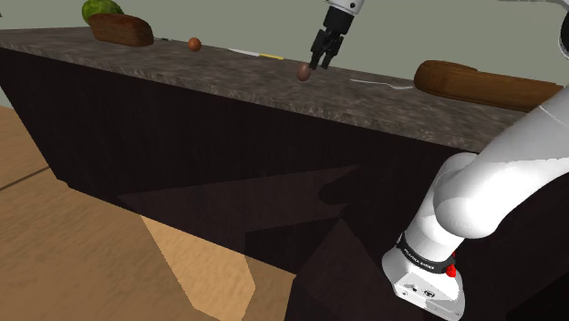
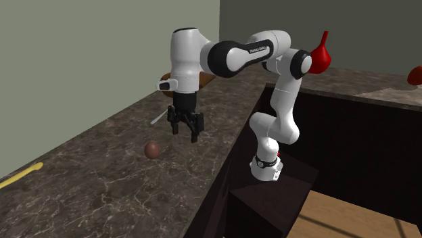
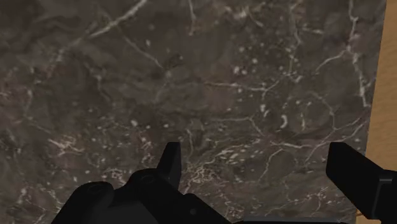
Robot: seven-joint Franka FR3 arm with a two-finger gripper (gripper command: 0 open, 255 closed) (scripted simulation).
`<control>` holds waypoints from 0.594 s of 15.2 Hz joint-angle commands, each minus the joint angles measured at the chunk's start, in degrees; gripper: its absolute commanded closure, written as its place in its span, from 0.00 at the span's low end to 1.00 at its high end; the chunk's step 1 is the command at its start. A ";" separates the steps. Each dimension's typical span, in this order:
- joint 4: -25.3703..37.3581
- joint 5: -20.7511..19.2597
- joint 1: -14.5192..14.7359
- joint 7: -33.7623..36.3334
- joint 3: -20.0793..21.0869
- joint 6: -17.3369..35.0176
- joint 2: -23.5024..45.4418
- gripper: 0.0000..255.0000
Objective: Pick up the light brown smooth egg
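Observation:
A brown smooth egg (image 1: pixel 304 72) (image 2: pixel 153 149) lies on the dark marbled countertop (image 1: pixel 164 68) (image 2: pixel 101 176) (image 3: pixel 191 83), close to its front edge. A second, more reddish egg (image 1: pixel 194 43) sits further along to the shoulder view's left. My black gripper (image 1: pixel 321 62) (image 2: pixel 185 132) (image 3: pixel 257 168) hangs open just above the counter, pointing down. It is a little to the shoulder view's right of the brown egg and apart from it. Nothing lies between the fingers (image 3: pixel 170 162); bare marble shows under them.
One brown bread loaf (image 1: pixel 121 29) and a green item (image 1: pixel 100 9) sit at the counter's far left end, another loaf (image 1: pixel 483 84) to the right. A thin utensil (image 1: pixel 378 83) and a yellow-tipped tool (image 1: pixel 255 54) (image 2: pixel 20 174) lie near the back. The counter edge drops to a wooden floor (image 3: pixel 388 95).

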 commanded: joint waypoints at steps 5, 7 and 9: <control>14.11 6.77 -0.07 -9.43 -6.25 -2.20 14.12 0.00; 19.90 9.93 -0.86 -12.56 -7.98 -3.88 19.52 0.00; 20.70 10.85 -1.31 -13.56 -8.21 -3.66 20.94 0.00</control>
